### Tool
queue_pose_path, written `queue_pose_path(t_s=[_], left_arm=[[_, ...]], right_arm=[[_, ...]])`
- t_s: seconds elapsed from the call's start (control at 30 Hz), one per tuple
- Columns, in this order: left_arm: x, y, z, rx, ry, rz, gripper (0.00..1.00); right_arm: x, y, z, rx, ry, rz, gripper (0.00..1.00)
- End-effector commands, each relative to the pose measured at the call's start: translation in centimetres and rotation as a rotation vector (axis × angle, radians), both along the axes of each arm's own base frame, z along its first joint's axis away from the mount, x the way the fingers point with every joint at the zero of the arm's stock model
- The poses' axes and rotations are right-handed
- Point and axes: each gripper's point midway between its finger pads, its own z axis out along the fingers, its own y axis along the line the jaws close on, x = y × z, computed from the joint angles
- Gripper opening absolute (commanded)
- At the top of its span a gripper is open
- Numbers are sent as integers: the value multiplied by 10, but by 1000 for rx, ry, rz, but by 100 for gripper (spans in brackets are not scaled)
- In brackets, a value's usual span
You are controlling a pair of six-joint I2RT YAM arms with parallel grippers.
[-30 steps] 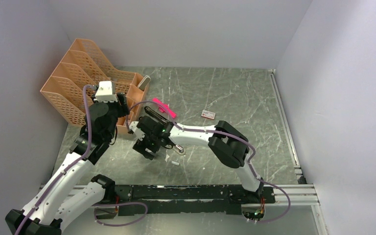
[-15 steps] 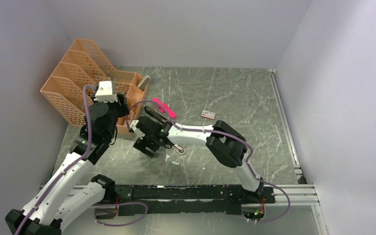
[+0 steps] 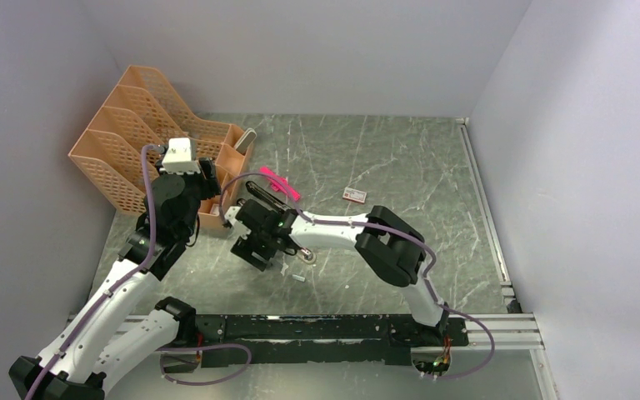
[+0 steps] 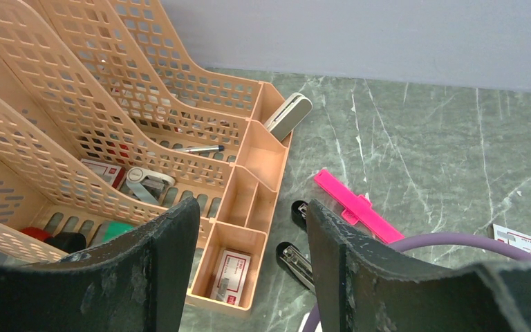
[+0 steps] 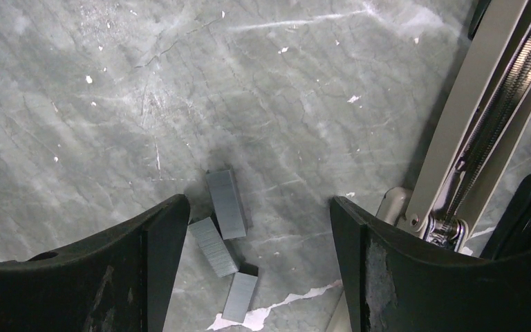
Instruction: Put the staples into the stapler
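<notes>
Three short grey staples strips (image 5: 227, 204) lie loose on the marbled table, directly below my right gripper (image 5: 257, 207), nearer its left finger. That gripper is open and hovers over them with nothing between its fingers; in the top view the right gripper (image 3: 252, 252) is left of centre. The black stapler (image 3: 262, 193) lies swung open beside it. Its silver rail (image 5: 480, 124) and black body (image 5: 525, 214) show at the right edge of the right wrist view. My left gripper (image 4: 249, 214) is open and empty, held above the orange organizer (image 4: 249, 173) and looking down at the stapler's black ends (image 4: 294, 254).
A bright pink plastic piece (image 3: 280, 183) lies just behind the stapler. A small white box with red print (image 3: 354, 194) sits further right, and another such box (image 4: 228, 277) lies in the organizer's front compartment. One more pale strip (image 3: 297, 277) lies near the right arm.
My right gripper has shifted slightly right and away from the near edge, staying open over the strips. The left arm has not moved.
</notes>
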Motion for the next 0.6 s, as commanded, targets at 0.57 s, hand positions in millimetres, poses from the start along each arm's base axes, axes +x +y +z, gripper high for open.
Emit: queue_pose_path(t_s=[0.57], left_arm=[[-1,1,13,-8,-25,-8,63]], right_arm=[[4,17,123,480,-214,18,79]])
